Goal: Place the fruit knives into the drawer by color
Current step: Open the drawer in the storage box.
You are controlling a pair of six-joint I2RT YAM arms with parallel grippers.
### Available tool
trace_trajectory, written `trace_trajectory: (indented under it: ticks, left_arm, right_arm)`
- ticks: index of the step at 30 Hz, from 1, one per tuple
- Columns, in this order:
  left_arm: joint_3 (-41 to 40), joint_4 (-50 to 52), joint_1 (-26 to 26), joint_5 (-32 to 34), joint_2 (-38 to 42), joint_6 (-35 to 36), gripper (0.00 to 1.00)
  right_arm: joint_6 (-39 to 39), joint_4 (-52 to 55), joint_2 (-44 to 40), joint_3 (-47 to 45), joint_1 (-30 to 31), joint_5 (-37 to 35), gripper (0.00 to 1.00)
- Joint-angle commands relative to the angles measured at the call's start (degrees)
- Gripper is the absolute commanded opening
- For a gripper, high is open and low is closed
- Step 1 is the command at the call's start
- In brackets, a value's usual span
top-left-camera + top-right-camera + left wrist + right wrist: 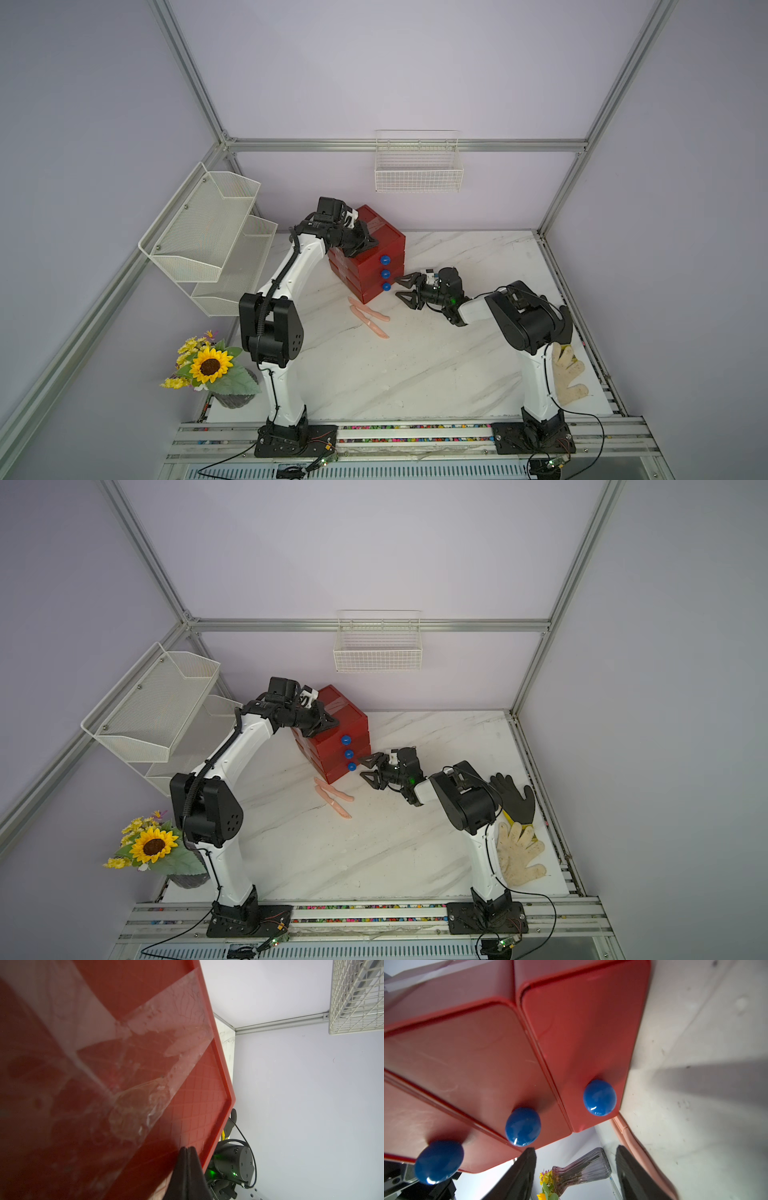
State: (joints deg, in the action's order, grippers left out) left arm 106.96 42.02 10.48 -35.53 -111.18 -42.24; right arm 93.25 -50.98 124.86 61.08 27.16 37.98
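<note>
Bracing the chest (pixel 365 270) with clenched, empty left jaws, it's holding open right jaws just off the bottom knob (pixel 386 286), probably needing a pinch-and-pull next, two pink knives (pixel 368 314) lying on the bench (pixel 415 374) nearby.

Both top views are lit softly and evenly from above, a little dim and grey, with no hard highlights. The arms cast only faint, diffuse shadows on the white marble-patterned tabletop (pixel 415 374). Wide-angle distortion makes the aluminium frame posts (pixel 194 75) splay outward towards the picture edges.

In the left wrist view the red plastic three-drawer chest (pixel 135 987) is sharp at its far rim and blurred and dark at the near side. The clear tape strips (pixel 176 1007) on it catch a milky glare.

In the right wrist view the round blue glossy knobs (pixel 599 1097) carry small white glints. The nearest knob is soft, and a broad grey shadow band crosses the tabletop.
</note>
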Motion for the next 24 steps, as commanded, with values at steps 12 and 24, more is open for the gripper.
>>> trace_trajectory:
  ticks: [12,24]
  left_arm:
    - [-2.62,5.18,-0.74,1.34,-0.78,1.28,0.0]
    - [-2.98,5.13,-1.08,1.17,-1.27,1.46,0.0]
  right_arm:
    - [3.49,-4.42,9.13,8.85,1.67,0.48,0.56]
    - [4.11,-3.15,12.89,14.12,2.42,2.13,0.29]
